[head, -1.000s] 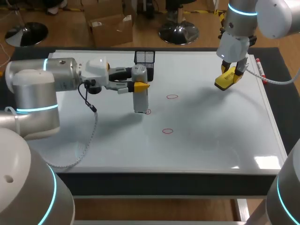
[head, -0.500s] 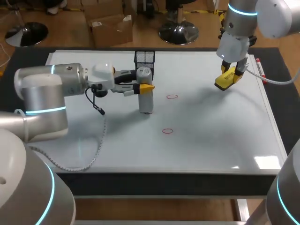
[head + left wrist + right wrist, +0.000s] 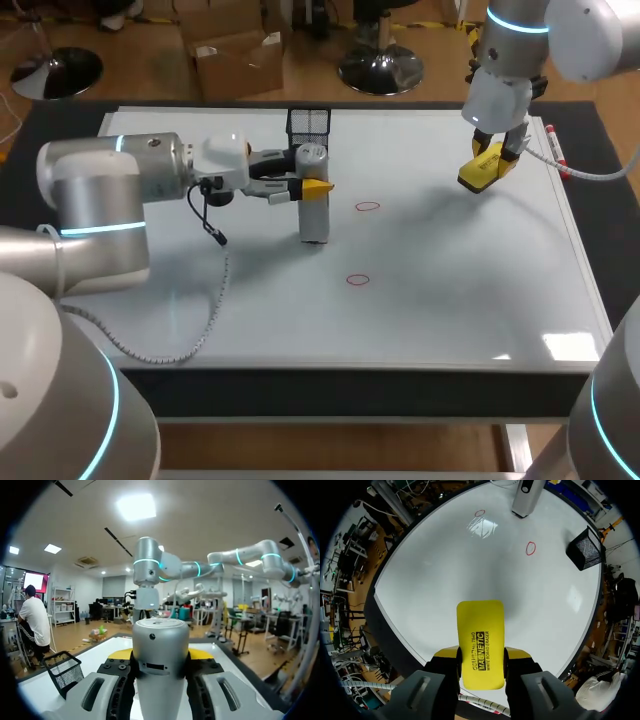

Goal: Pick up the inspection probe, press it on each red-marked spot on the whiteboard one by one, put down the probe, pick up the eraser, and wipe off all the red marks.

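The inspection probe (image 3: 313, 205), a grey cylinder, stands upright on the whiteboard (image 3: 440, 300) left of the middle, its lower end down at the board surface. My left gripper (image 3: 312, 186) is shut on its upper part; in the left wrist view the probe (image 3: 161, 650) fills the gap between the yellow tips. Two red circles show: one (image 3: 367, 207) right of the probe, one (image 3: 357, 280) nearer the front. My right gripper (image 3: 487, 160) hangs over the back right of the board, shut on the yellow eraser (image 3: 480, 172), which is also in the right wrist view (image 3: 480, 647).
A black mesh basket (image 3: 309, 123) stands at the board's back edge, just behind the probe. A red marker (image 3: 555, 148) lies along the right edge. From the right wrist I see the probe (image 3: 526, 497), both red circles (image 3: 530, 548) (image 3: 479, 513) and the basket (image 3: 585, 550).
My left arm has shifted the probe slightly right, onto the spot where a third red mark showed a second ago; that mark is now covered. The right arm has kept still.
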Controlling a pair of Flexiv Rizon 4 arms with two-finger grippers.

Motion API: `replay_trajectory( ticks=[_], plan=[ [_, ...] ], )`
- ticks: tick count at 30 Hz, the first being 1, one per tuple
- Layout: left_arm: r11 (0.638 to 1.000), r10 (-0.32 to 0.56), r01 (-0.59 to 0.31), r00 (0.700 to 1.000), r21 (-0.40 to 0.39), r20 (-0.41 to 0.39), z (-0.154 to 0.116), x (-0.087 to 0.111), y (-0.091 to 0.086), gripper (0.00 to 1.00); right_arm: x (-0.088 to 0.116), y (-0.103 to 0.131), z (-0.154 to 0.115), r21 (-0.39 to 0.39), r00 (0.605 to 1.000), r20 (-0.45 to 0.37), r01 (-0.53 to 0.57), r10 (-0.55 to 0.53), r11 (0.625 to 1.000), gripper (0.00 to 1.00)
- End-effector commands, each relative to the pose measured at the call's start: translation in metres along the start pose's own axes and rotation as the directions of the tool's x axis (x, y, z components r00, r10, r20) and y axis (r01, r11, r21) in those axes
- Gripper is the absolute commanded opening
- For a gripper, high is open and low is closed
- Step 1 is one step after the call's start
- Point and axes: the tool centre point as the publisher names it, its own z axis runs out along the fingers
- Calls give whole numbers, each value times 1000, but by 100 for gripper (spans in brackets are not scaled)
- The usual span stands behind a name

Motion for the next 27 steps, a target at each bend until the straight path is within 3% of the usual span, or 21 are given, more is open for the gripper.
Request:
replay_trajectory(
  ticks=[1,27],
  plan=[
    [1000,-1,1,1000,-2,-5,0,-1,-1,0,0,0,-1,2,1000,-2,1,-1,1000,0],
    [1000,-7,7,1000,-20,-9,4,-1,3,0,0,0,-1,2,1000,-2,1,-1,1000,0]
  ],
)
